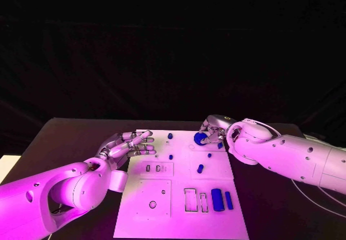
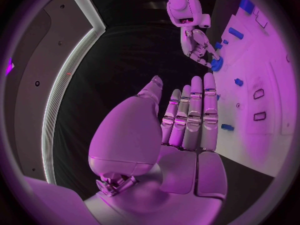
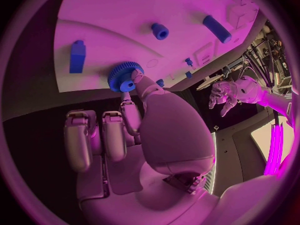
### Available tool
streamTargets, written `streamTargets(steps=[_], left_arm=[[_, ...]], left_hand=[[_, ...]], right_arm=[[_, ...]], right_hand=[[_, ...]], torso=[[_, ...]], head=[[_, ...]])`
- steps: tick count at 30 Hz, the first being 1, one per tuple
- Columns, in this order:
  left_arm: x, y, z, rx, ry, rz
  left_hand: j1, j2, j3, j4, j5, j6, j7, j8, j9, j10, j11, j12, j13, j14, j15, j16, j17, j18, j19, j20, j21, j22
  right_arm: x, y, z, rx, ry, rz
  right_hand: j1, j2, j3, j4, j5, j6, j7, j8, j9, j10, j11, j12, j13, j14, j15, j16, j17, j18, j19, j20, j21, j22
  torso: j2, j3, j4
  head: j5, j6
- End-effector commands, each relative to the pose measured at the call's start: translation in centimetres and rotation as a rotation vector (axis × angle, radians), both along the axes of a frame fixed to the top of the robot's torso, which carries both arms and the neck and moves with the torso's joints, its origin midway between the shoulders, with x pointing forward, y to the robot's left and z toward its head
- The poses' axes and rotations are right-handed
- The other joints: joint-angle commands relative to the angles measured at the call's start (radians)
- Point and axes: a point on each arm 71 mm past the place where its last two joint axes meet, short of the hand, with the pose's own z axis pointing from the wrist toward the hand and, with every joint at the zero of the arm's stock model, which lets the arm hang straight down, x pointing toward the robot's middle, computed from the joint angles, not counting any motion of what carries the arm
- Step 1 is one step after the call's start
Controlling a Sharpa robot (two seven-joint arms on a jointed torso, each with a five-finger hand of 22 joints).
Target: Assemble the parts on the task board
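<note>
Your right hand (image 1: 210, 134) sits at the far edge of the board (image 1: 216, 170), thumb and a fingertip pinched on the blue gear (image 3: 125, 76); its other fingers are curled back clear of it. The gear looks like small hard plastic: light, stiff, toothed rim, raised hub in the middle. The teeth give bite, so hold it by the rim or the hub. It's thin, so it will tip easily if you press off-centre. From the wrist view I can't tell whether it's seated flat or just resting on the board.

Your left hand (image 1: 130, 146) hovers open at the board's left edge, fingers straight and apart, holding nothing.

Other parts are spread out. A small peg (image 1: 170, 135) stands near the far edge, just left of the gear. A short cylinder (image 1: 200, 168) lies mid-board. Two long blue bars (image 1: 217, 199) lie by the near right corner, beside empty rectangular slots (image 1: 190, 199). All look rigid and smooth, and the round ones will likely roll.

Room: the board's right edge is just beside your right arm, so expect little swing there. Bare board lies between the gear and the cylinder. The dark bench (image 1: 65, 137) on the left is free.
</note>
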Motion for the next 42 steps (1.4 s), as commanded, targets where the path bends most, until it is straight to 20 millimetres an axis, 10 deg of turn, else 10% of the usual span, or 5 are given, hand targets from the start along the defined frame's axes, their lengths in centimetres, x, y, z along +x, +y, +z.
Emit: streamTargets(steps=[1, 22, 42], left_arm=[[-0.1, -0.2, 0.1, -0.033, 0.017, -0.022], [0.0, -0.2, 0.1, -0.02, 0.0, -0.019], [0.0, -0.2, 0.1, -0.013, -0.006, -0.025]], left_hand=[[-0.004, 0.003, 0.0, -0.009, -0.004, -0.003, 0.004, -0.005, -0.002, -0.002, 0.002, -0.005, -0.002, -0.002, 0.003, -0.004, 0.002, 0.009, 0.005, 0.002, -0.005, -0.001], [-0.002, 0.004, -0.001, -0.017, -0.004, -0.006, 0.006, -0.01, -0.002, -0.005, 0.004, -0.01, -0.002, -0.002, 0.003, -0.007, 0.007, 0.009, 0.006, 0.002, -0.006, -0.002], [-0.002, 0.004, -0.001, -0.017, -0.004, -0.006, 0.006, -0.01, -0.002, -0.005, 0.004, -0.01, -0.002, -0.002, 0.004, -0.007, 0.008, 0.009, 0.006, 0.002, -0.007, -0.002]], right_arm=[[-0.5, 1.0, 0.8, 0.031, -0.088, 0.033], [-0.9, 9.8, 0.9, 0.059, -0.059, 0.164], [-0.7, 11.5, -0.9, 0.017, -0.029, 0.182]], right_hand=[[0.0, 0.027, 0.008, 0.005, 0.008, 0.075, -0.04, 0.03, 0.029, -0.002, -0.007, -0.009, -0.01, 0.079, -0.009, 0.0, 0.126, -0.019, 0.031, -0.007, 0.006, 0.16], [-0.046, 0.013, 0.022, 0.019, 0.009, 0.043, -0.028, 0.001, 0.023, -0.023, 0.002, -0.057, -0.045, 0.077, -0.003, -0.005, 0.119, -0.018, 0.027, -0.005, 0.003, 0.154], [-0.079, -0.024, 0.028, 0.022, 0.013, -0.035, 0.005, -0.059, 0.005, -0.102, 0.029, -0.187, -0.148, 0.07, 0.018, -0.025, 0.09, -0.008, -0.006, 0.012, -0.017, 0.11]], torso=[[0.0, -0.0007, 0.0003], [0.002, -0.0001, 0.0011], [0.001, 0.0007, 0.0012]], head=[[0.004, 0.001], [0.019, 0.005], [0.023, -0.004]])
